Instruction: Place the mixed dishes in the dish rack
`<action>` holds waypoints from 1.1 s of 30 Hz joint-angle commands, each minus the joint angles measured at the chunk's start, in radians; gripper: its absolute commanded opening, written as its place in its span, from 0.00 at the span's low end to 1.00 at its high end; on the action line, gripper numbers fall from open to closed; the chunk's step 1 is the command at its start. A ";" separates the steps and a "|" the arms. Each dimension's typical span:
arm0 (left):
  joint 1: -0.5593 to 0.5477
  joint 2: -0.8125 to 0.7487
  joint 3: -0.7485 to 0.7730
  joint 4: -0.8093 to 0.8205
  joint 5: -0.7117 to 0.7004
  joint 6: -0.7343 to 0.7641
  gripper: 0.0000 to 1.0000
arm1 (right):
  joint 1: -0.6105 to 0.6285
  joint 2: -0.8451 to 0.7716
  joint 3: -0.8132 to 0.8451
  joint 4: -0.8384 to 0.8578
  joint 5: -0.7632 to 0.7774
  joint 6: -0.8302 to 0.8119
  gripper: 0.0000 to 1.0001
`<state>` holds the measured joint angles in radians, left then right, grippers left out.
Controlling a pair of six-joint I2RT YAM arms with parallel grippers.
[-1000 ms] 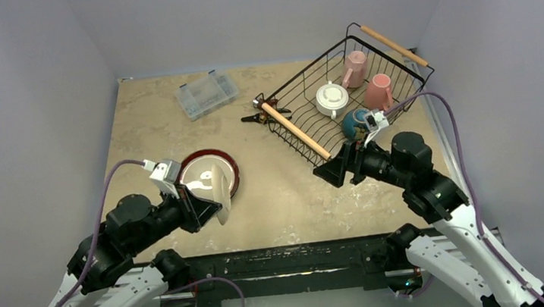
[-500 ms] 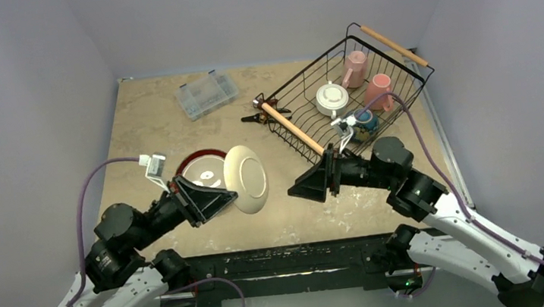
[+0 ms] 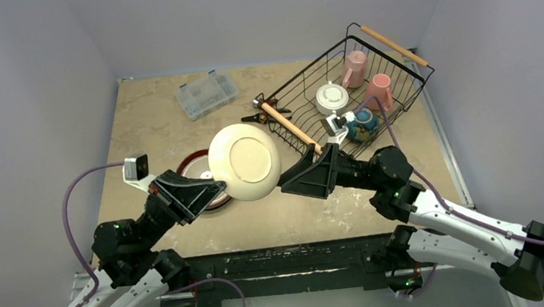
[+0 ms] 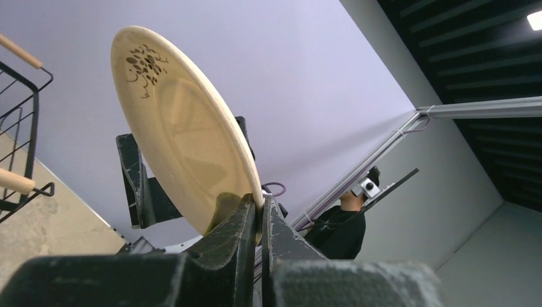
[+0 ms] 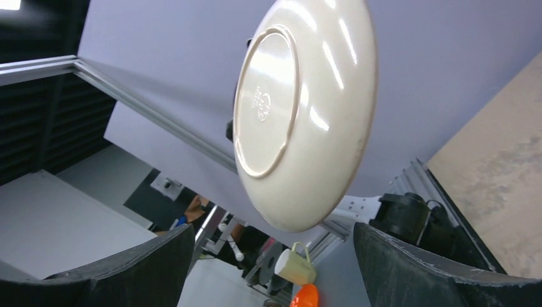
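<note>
As the left end effector [image 4: 259,211] clamps its rim, the cream plate [image 4: 182,134] leans.

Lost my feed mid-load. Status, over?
Left pincer shut on cream plate, held aloft. Right pincer open, facing plate's underside, between it and dish rack. Red-rimmed plate not yet loaded.

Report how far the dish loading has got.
Done: both pink mugs, the white two-handled cup and the blue bowl sit in the dish rack. In hand: the left gripper clamps the cream plate in the air, facing the open right gripper. To do: that plate and the red-rimmed plate on the table.
</note>
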<state>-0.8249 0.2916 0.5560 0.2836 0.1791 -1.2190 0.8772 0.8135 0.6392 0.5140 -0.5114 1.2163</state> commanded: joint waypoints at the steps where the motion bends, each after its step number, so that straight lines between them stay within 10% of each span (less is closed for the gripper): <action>1: 0.003 0.026 -0.037 0.234 -0.007 -0.076 0.00 | 0.022 0.031 0.023 0.235 0.047 0.102 0.95; 12: 0.003 0.025 -0.141 0.375 -0.030 -0.134 0.00 | 0.037 0.085 0.010 0.391 0.137 0.194 0.78; 29: 0.003 -0.006 -0.165 0.137 -0.021 -0.111 0.00 | 0.054 0.124 0.080 0.328 0.174 0.174 0.00; 33: 0.002 -0.042 -0.116 -0.106 -0.026 -0.064 0.39 | 0.052 0.080 0.154 0.131 0.194 0.072 0.00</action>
<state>-0.8249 0.2745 0.3954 0.4419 0.1474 -1.3552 0.9260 0.9394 0.6846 0.7902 -0.3634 1.3937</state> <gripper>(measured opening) 0.233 0.052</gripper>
